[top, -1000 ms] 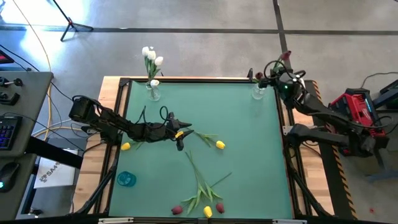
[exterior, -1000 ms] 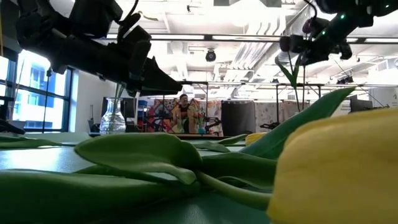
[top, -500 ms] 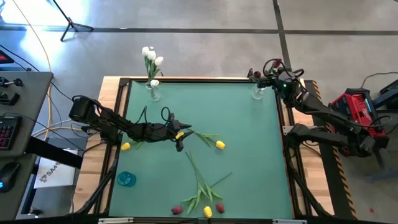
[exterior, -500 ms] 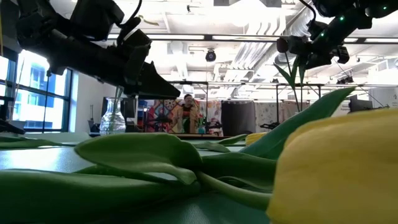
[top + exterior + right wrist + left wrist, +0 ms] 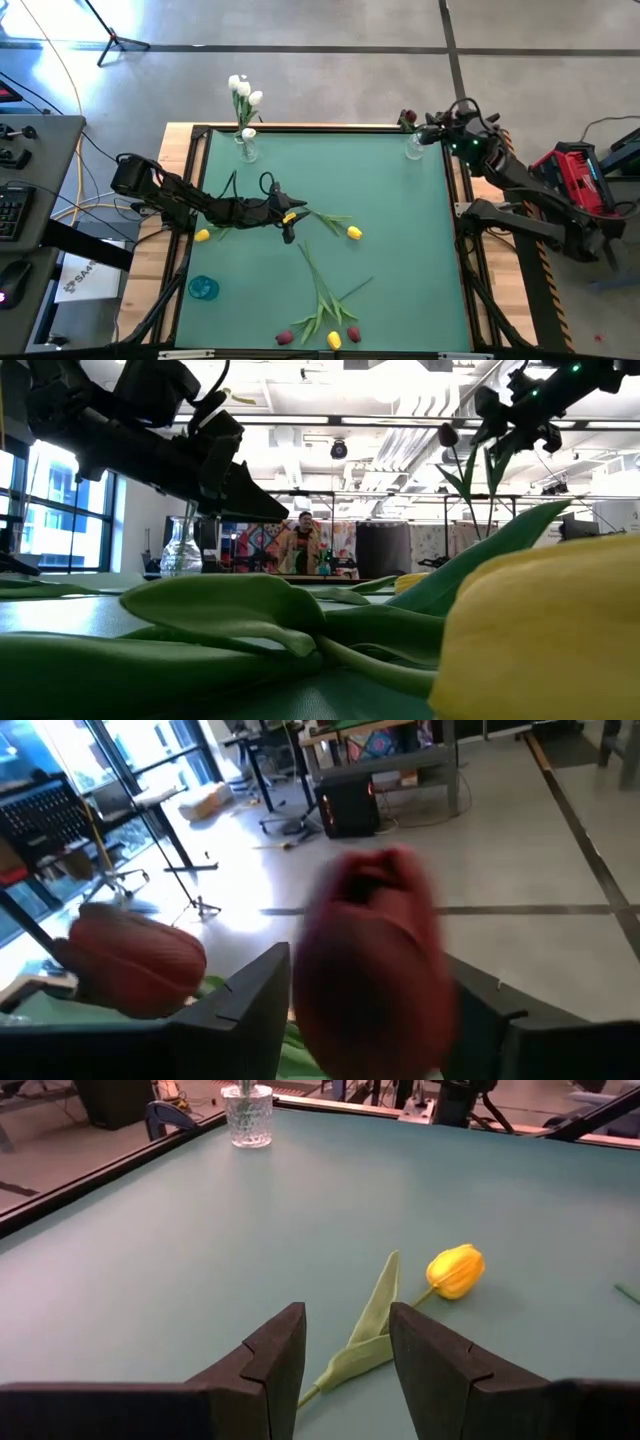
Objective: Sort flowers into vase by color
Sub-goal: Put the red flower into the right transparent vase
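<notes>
Two dark red tulips point(image 5: 405, 118) stood in the clear glass vase point(image 5: 416, 149) as the right gripper point(image 5: 436, 132), fingers apart, released; next, it needed a clean retreat. The left gripper point(image 5: 345, 1370) hovered parted over a yellow tulip point(image 5: 455, 1271).

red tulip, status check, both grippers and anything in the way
Right gripper open by far-right vase; red tulip in it. Left gripper open over yellow tulip stem. Nothing in the way.
</notes>
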